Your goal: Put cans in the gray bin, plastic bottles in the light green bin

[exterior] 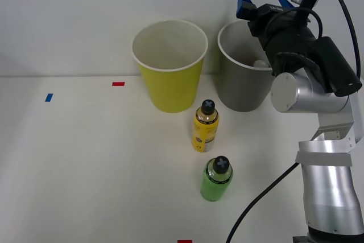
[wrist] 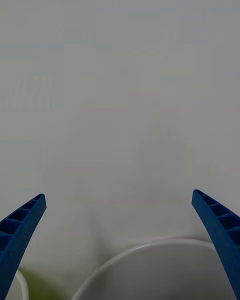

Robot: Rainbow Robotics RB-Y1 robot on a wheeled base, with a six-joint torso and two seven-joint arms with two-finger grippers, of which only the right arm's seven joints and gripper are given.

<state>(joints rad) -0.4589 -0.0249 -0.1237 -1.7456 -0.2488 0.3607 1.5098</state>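
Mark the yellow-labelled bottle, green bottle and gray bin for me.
yellow-labelled bottle (exterior: 206, 130), front view, on its label.
green bottle (exterior: 216, 182), front view, on its body below the cap.
gray bin (exterior: 241, 88), front view, on its outer wall.

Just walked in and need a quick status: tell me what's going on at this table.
The robot is sorting drink containers into two bins. Its right gripper is open and empty above the gray bin. The yellow-labelled bottle and the green bottle stand upright on the table, in front of the light green bin, not yet sorted.
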